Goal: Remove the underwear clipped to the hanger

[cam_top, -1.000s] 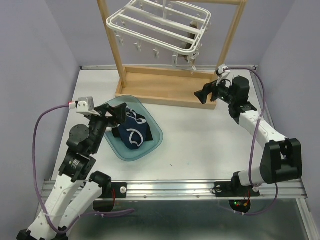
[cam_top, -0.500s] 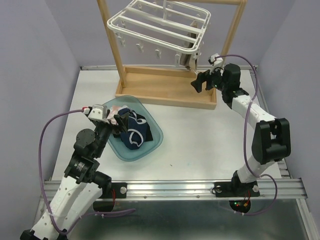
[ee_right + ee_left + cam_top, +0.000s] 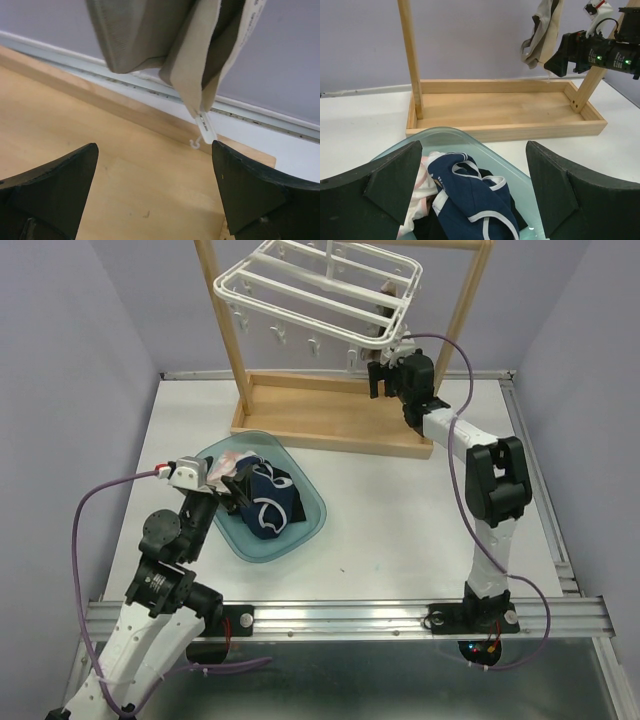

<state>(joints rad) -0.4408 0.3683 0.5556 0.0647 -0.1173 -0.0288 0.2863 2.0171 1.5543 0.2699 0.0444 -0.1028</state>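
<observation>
Under lilac walls, along the worktop's [image 3: 400, 520] far edge, your right claw [image 3: 377, 381] has swung in from the right edge. Its jaws are spread just below the beige underwear [image 3: 150, 35] clipped to the hanger [image 3: 310, 290]. Your left claw [image 3: 474, 145] gapes over the tub [image 3: 300, 532] of freed pieces, so the grasp likely comes next.

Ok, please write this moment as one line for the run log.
right gripper: open, near beige underwear clipped on hanger | left gripper: open, above basin | basin: holds navy underwear and others

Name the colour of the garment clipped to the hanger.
Garment: beige, clearest in right wrist view.
</observation>
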